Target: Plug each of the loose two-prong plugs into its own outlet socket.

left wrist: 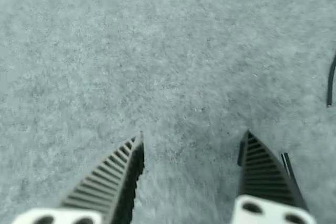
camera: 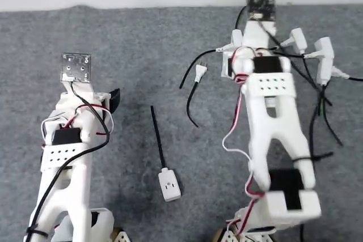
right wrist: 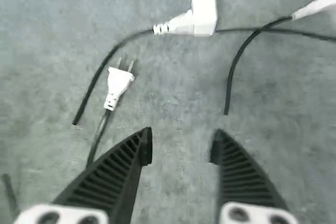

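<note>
A loose white two-prong plug (camera: 199, 72) (right wrist: 119, 81) lies on the grey carpet with its black cord trailing. My right gripper (right wrist: 182, 139) hovers open just short of it, the plug off to one side of the fingers, nothing between them. A white outlet socket (camera: 169, 185) on a black cord lies between the two arms. My left gripper (left wrist: 191, 145) is open over bare carpet, holding nothing; one black finger (camera: 115, 99) sticks out beside the left arm (camera: 71, 140).
Past the right gripper a white socket (right wrist: 203, 3) has a plug seated in it. More white plug and socket pieces (camera: 323, 55) with tangled black cords lie at the far right. A black cord end (left wrist: 286, 162) rests beside a left finger.
</note>
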You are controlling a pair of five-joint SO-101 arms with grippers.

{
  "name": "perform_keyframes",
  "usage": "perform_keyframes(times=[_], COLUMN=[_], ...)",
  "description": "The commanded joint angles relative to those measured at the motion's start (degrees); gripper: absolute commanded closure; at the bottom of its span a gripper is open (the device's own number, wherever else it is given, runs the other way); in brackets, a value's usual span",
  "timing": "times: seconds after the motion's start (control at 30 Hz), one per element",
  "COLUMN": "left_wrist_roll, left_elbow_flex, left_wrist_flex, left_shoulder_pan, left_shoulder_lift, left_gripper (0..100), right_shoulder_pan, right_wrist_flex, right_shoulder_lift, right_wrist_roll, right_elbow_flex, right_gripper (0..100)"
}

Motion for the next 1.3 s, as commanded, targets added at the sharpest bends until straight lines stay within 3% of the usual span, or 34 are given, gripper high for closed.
perform_keyframes(times=[0.0, 0.1, 0.27, 0.43, 0.77, 0.93, 1.27], left_wrist_roll=[-0.8, -0.9, -0.9, -1.0, -0.8, -1.0, -1.1], left_elbow_flex=[-2.3, -4.1, -5.8, -6.1, -6.3, -4.0, -3.7], left_wrist_flex=[-2.3, -2.3, -2.4, -2.5, -4.0, -7.8, -8.0], left_shoulder_pan=[-0.3, -0.3, -0.4, -0.4, -2.7, -1.6, -1.5], left_shoulder_lift=[2.3, 5.8, 9.6, 10.0, 10.3, 10.3, 10.4], left_gripper=[71, 71, 71, 71, 71, 71, 71], right_shoulder_pan=[0.2, -0.4, -2.9, -7.2, -6.6, -1.5, 9.5], right_wrist_flex=[-7.3, -11.5, -15.6, -14.6, -13.1, -5.8, 15.6], right_shoulder_lift=[5.1, 8.9, 13.1, 16.0, 22.0, 20.4, 1.7], right_wrist_roll=[2.6, 6.8, 7.3, 7.5, 7.6, 7.1, 7.6], right_elbow_flex=[-3.2, -3.2, -4.2, -9.5, -11.8, -13.3, -14.5], right_gripper=[73.9, 74.0, 74.0, 74.0, 74.0, 73.9, 73.9])
